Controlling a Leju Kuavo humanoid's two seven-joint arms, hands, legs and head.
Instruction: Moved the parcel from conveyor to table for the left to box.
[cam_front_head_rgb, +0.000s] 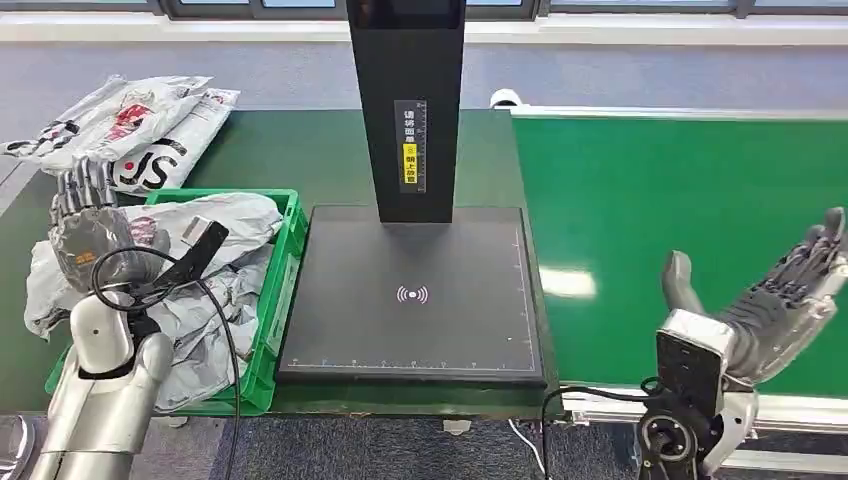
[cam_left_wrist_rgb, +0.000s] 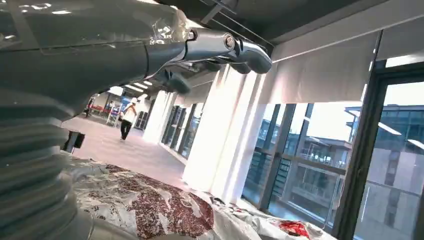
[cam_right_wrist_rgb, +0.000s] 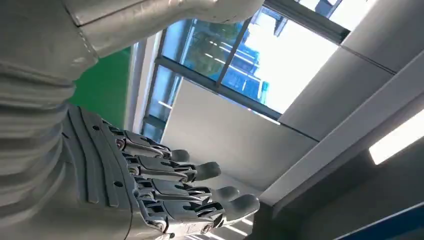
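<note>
We cannot make out the palm of the left hand (cam_front_head_rgb: 82, 215), which is turned away from us in the head view; its fingers stand upright and apart with nothing in them, and in the left wrist view (cam_left_wrist_rgb: 220, 47) they stretch out bare against the ceiling. A looping black cable (cam_front_head_rgb: 215, 330) crosses the silver left forearm and hides part of what lies beneath it. Just under and beside that hand sits the green slatted plastic crate (cam_front_head_rgb: 275, 300), heaped with crumpled grey plastic mailer parcels (cam_front_head_rgb: 225, 225), glossy and creased, the task's parcel among them as far as we can tell. Beyond the left hand, further flat grey mailers with red and black print (cam_front_head_rgb: 130, 130) lie on the dark green table (cam_front_head_rgb: 290, 150), cut off at the picture's edge. Between the two hands stands the flat black square scanning plate (cam_front_head_rgb: 415, 290) with its tall black post (cam_front_head_rgb: 407, 100), which blocks the table behind it. The right hand (cam_front_head_rgb: 775, 300) is spread wide and holds nothing, palm up over the bright green conveyor belt (cam_front_head_rgb: 650, 200).
</note>
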